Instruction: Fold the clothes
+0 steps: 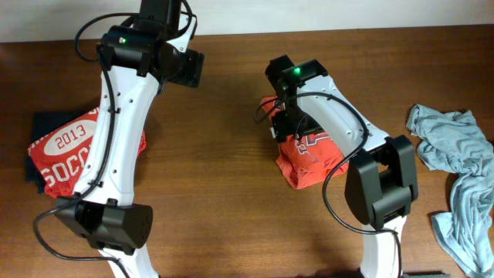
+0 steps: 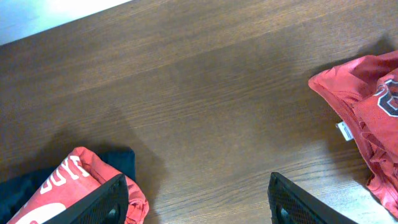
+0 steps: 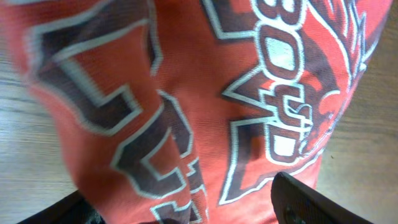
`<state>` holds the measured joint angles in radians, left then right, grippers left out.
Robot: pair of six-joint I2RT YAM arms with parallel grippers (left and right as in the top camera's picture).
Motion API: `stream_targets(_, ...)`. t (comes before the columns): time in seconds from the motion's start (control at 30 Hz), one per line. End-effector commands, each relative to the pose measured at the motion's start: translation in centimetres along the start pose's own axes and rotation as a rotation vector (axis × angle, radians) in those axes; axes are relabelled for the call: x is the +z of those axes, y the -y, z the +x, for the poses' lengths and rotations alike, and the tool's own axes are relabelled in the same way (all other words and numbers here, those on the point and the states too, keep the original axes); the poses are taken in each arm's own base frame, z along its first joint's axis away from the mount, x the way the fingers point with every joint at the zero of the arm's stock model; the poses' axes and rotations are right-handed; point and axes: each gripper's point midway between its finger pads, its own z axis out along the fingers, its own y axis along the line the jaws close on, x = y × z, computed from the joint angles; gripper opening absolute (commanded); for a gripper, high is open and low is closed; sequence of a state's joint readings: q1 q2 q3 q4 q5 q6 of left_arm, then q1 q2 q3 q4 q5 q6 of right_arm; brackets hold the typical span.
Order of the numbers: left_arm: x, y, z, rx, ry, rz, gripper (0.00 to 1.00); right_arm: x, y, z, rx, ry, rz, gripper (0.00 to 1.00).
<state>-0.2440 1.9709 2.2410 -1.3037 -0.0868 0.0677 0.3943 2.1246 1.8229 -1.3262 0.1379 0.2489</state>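
Observation:
A red shirt with dark lettering (image 1: 310,158) lies crumpled right of the table's middle; it fills the right wrist view (image 3: 186,93) and shows at the right edge of the left wrist view (image 2: 367,106). My right gripper (image 1: 280,122) sits low on the shirt's left part, its fingers (image 3: 186,214) spread wide with red cloth bulging between them. My left gripper (image 1: 189,68) hangs high over bare wood near the back, open and empty (image 2: 199,205). A folded red "2013" shirt (image 1: 69,150) lies on a navy garment (image 1: 48,123) at the left.
A light blue garment (image 1: 455,162) lies crumpled at the table's right edge. The folded red shirt (image 2: 68,186) and navy garment (image 2: 25,186) show at the lower left of the left wrist view. Bare wood (image 1: 216,177) lies between the two red shirts.

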Motion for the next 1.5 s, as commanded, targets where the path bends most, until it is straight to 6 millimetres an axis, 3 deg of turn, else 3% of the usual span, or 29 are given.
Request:
stream_targets(0.0, -2.3, -0.5, -0.8, 0.009, 0.054, -0.014, 0.72, -2.4, 1.2, -0.3, 0.030, 0.062, 0.032, 0.81)
stream_targets(0.23, -2.3, -0.5, -1.0, 0.008, 0.062, -0.014, 0.73, -5.9, 1.5, 0.1, 0.047, 0.128, -0.073, 0.82)
stream_targets(0.43, -2.3, -0.6, -1.7, 0.006, 0.091, -0.016, 0.78, -8.7, -2.5, 0.9, -0.152, 0.151, -0.406, 0.83)
stream_targets(0.57, -2.4, -0.3, -2.0, 0.006, 0.106, 0.002, 0.81, -8.8, -1.4, 1.2, -0.098, 0.139, -0.400, 0.81)
stream_targets(0.63, -2.3, 0.9, -2.2, 0.010, 0.112, 0.067, 0.80, -8.3, 0.2, 1.5, -0.026, 0.106, -0.360, 0.75)
stream_targets(0.8, -0.9, 5.2, -2.5, 0.108, 0.118, 0.287, 0.50, -7.1, 2.5, 2.6, 0.048, 0.038, -0.349, 0.36)
stream_targets(0.83, -0.2, 6.5, -2.5, 0.140, 0.113, 0.341, 0.42, -6.5, 2.8, 2.9, 0.058, 0.018, -0.347, 0.34)
stream_targets(0.97, 2.6, 11.9, -2.0, 0.251, 0.086, 0.554, 0.26, -4.0, 2.9, 4.6, 0.073, -0.062, -0.342, 0.30)
stream_targets(1.1, 6.3, 17.7, 0.0, 0.368, 0.030, 0.745, 0.22, -0.7, 1.5, 5.4, 0.120, -0.104, -0.398, 0.25)
stream_targets(1.23, 10.7, 21.1, 2.4, 0.400, -0.063, 0.786, 0.21, 1.5, -1.3, 5.8, 0.174, -0.120, -0.544, 0.20)
stream_targets(1.33, 14.1, 23.1, 4.4, 0.413, -0.128, 0.807, 0.19, 3.7, -1.6, 6.3, 0.240, -0.134, -0.545, 0.20)
stream_targets(1.47, 17.3, 24.5, 6.4, 0.416, -0.187, 0.818, 0.19, 5.5, -1.8, 7.2, 0.253, -0.144, -0.542, 0.20)
